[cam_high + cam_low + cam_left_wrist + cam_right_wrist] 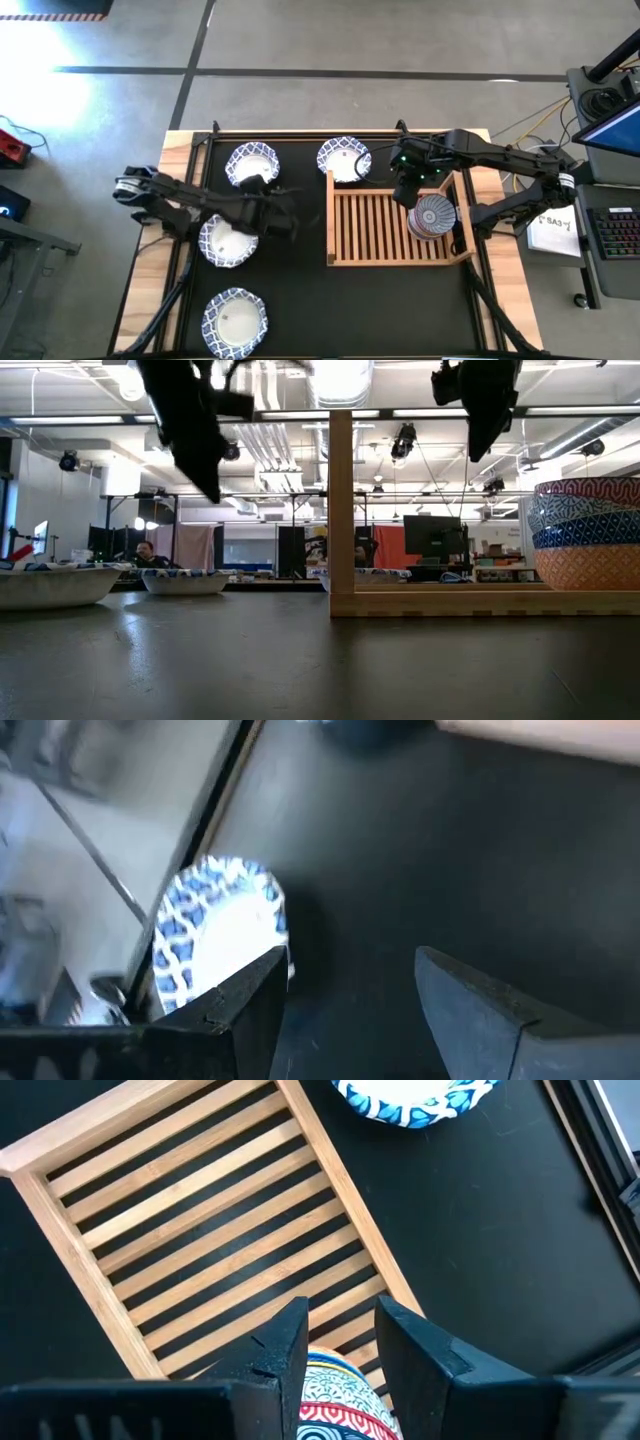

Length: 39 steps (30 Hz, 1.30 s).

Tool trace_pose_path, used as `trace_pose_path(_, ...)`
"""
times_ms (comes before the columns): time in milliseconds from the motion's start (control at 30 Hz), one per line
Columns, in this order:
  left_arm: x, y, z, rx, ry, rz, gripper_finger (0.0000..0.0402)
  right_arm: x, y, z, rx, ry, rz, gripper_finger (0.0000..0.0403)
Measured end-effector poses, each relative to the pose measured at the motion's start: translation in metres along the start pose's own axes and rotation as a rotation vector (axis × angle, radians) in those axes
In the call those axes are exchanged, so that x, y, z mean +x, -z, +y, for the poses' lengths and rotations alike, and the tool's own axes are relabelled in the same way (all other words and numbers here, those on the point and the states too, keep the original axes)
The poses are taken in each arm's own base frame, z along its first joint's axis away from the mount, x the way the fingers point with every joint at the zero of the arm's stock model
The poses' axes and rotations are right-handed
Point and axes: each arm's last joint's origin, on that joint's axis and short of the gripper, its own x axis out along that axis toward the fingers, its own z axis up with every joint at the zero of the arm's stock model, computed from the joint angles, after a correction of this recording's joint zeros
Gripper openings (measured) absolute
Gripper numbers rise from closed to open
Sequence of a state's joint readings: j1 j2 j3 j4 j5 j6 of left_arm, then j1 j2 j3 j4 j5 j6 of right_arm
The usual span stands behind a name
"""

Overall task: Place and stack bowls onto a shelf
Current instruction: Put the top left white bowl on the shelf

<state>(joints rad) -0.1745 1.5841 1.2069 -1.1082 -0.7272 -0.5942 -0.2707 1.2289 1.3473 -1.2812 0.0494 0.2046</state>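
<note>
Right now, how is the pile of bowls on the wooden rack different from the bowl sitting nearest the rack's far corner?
The stacked small bowls sit on the shelf; the blue-and-white bowl sits on the black mat. The stack is multicoloured, nested several high; that bowl is single, wider, white inside. Both are round and upright.

Black lettering on the white paper sheet (556, 228) beside the table, too small to read

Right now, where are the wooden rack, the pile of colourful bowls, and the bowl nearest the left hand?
Wooden rack (370, 228): high view, bare slats.
Pile of colourful bowls (433, 216): high view, top bowl's inside.
Patterned bowl by the left hand (224, 243): high view, white inside.
</note>
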Motion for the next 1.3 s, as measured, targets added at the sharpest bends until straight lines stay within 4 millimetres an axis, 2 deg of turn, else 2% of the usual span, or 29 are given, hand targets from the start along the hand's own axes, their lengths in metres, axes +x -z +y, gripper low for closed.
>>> trace_pose_path(267,0.063,0.018,0.040,-0.095,-0.042,0.179,0.0204,0.000,0.000,0.000,0.004,-0.001,0.001,0.0112)
trace_pose_path(400,0.090,0.019,0.051,-0.149,0.069,0.166,0.0204,0.000,0.000,0.000,0.004,-0.001,-0.001,0.0111)
trace_pose_path(500,0.105,0.020,0.058,-0.192,0.085,0.141,0.0204,0.000,-0.001,0.000,0.003,-0.002,-0.006,0.0109)
trace_pose_path(867,0.127,0.028,0.068,-0.208,0.086,0.198,0.0204,0.000,-0.001,0.000,0.004,-0.002,-0.008,0.0111)
trace_pose_path(1133,0.148,0.034,0.078,-0.273,0.061,0.172,0.0203,0.001,-0.001,0.000,0.005,-0.007,-0.009,0.0112)
trace_pose_path(1300,0.155,0.038,0.080,-0.282,0.051,0.186,0.0178,0.001,-0.001,0.000,0.006,-0.007,-0.012,0.0107)
